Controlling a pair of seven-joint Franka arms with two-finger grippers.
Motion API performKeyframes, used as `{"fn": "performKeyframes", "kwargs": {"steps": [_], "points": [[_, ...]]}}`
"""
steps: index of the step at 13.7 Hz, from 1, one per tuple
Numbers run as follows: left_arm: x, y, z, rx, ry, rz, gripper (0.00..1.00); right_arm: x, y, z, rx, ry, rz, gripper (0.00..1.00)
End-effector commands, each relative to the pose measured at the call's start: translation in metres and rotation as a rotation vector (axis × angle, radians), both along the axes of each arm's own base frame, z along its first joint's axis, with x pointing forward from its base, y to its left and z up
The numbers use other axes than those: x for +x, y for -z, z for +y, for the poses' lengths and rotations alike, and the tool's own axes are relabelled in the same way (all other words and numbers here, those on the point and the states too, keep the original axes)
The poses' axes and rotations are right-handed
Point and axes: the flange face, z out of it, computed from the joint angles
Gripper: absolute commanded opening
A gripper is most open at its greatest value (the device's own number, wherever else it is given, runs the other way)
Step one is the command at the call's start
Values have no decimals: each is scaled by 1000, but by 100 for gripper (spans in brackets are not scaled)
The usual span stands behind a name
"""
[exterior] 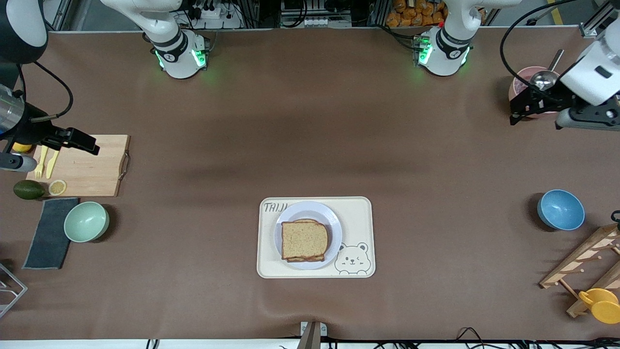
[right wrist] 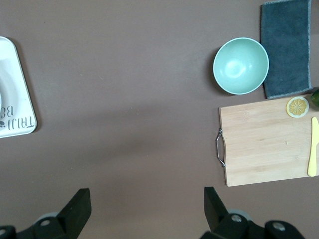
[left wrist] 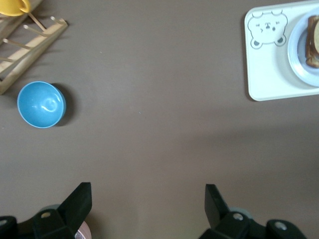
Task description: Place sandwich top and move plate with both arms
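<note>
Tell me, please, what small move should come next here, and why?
Probably draw the left arm a little farther back from the plate and keep the right arm still, as the job looks done. The sandwich top already lies on the sandwich, the plate sits on the bear tray, and the left gripper, over the pink bowl, and right gripper, over the cutting board, hang open and empty.

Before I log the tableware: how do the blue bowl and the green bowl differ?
The blue bowl sits toward the left arm's end, by a wooden rack; the green bowl sits toward the right arm's end, beside a dark cloth. Both are glossy. Both are upright and look empty.
</note>
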Motion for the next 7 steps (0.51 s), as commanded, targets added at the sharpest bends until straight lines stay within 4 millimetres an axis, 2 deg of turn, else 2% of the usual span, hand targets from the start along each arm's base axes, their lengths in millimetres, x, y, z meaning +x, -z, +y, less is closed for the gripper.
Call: {"fn": "performKeyframes", "kwargs": {"steps": [1, 7], "points": [[-3, -9, 0, 24, 8, 0, 100, 0, 1, -7, -6, 2, 4, 100], [-4, -9, -3, 31, 118, 5, 100, 0, 0, -7, -6, 2, 1, 100]]}}
